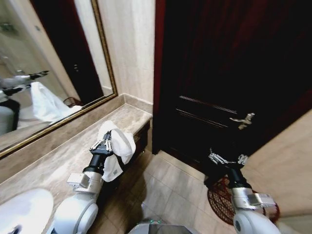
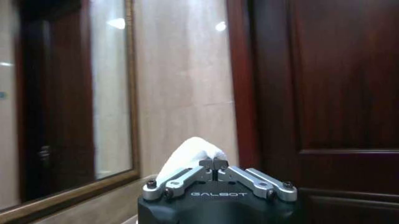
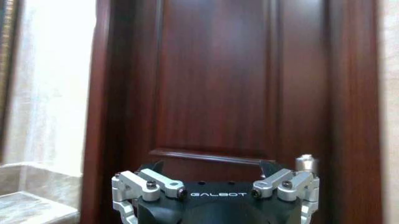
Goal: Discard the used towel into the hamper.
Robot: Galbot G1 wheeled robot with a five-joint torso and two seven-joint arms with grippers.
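Observation:
My left gripper [image 1: 106, 141] is shut on the white towel [image 1: 122, 144], held up over the front edge of the marble counter [image 1: 58, 156]; the cloth drapes over and below the fingers. In the left wrist view the towel [image 2: 188, 156] bulges behind the closed gripper [image 2: 213, 164]. The hamper [image 1: 219, 199], a dark red openwork basket, stands on the floor at the lower right, partly hidden by my right arm. My right gripper [image 1: 229, 158] hovers high above it, open and holding nothing, and faces the door in the right wrist view [image 3: 215, 179].
A dark wooden door [image 1: 229, 73] with a metal handle [image 1: 243, 120] stands ahead. A gold-framed mirror [image 1: 44, 63] lines the wall above the counter. A white sink [image 1: 22, 209] sits at the near left. Tiled floor [image 1: 165, 180] lies between counter and hamper.

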